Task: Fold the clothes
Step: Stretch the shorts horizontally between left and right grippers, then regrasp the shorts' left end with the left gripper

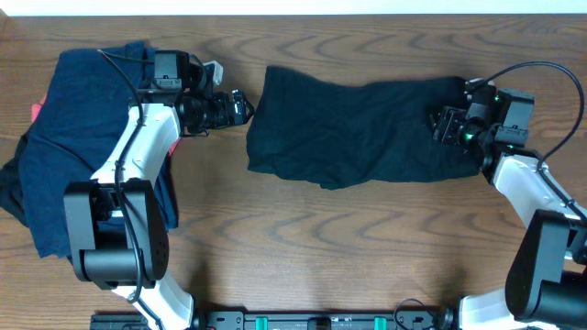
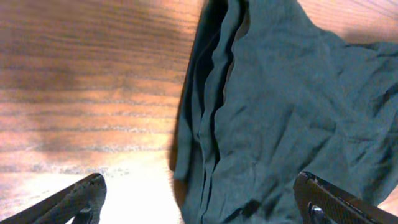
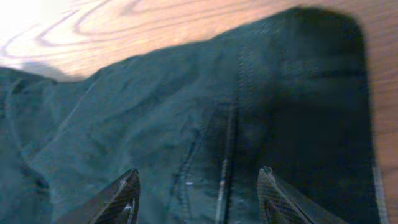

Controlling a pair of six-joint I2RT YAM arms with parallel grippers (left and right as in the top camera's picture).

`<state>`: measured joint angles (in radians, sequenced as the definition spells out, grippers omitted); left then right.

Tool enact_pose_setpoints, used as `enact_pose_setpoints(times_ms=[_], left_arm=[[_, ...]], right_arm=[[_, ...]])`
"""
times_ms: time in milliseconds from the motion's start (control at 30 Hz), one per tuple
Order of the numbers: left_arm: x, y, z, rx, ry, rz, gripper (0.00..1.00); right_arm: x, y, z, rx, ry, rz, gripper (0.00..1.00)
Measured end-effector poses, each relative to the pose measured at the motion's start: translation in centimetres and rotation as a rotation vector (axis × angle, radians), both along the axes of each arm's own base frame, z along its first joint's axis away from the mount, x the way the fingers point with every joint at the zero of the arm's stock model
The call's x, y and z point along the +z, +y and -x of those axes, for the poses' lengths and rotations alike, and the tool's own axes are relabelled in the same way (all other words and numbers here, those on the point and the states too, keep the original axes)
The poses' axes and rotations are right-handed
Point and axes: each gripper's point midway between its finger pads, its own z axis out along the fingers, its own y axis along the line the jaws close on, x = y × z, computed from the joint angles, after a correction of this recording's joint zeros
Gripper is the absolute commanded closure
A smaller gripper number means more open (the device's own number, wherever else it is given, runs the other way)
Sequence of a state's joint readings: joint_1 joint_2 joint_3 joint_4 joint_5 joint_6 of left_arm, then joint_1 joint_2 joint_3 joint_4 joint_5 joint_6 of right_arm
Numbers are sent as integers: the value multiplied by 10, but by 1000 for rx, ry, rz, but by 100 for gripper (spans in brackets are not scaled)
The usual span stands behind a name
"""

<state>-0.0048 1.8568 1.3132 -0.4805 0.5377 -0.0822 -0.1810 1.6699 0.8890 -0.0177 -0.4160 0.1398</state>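
The dark teal cloth garment (image 1: 358,128) is matt, soft and creased. The brown wooden table (image 1: 303,247) is smooth, grained, faintly glossy. The navy blue cloth pile (image 1: 73,137) looks matt too.

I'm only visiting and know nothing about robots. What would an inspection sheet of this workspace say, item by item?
Surface: wooden table, brown with strong grain.
Job's things: dark garment lying rumpled mid-table; heap of navy clothes on the left, partly under the left arm.
Clutter: something pink peeking out at the heap's edge; too little shows to identify.
Hands: left hand open at the garment's left edge; right hand open over its right end.
Cables: black cable looping above the right arm.
Surroundings: pale strip beyond the far table edge; nothing else seen.
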Motion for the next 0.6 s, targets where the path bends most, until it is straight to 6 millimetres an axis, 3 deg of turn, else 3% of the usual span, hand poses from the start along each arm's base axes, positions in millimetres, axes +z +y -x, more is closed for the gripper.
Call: enact_pose_setpoints(times_ms=[167, 467, 533, 567, 600], left_arm=[[6, -11, -10, -37, -69, -12, 2], [13, -61, -9, -161, -139, -16, 2], [13, -74, -5, -198, -146, -20, 23], [12, -80, -3, -217, -152, -23, 52], [11, -85, -2, -231, -154, -22, 73]], right_arm=[[-5, 6, 3, 19, 18, -30, 40], [-9, 7, 8, 18, 48, -41, 41], [-10, 7, 8, 16, 51, -39, 41], [-10, 7, 8, 16, 53, -39, 40], [-10, 7, 9, 15, 55, -40, 41]])
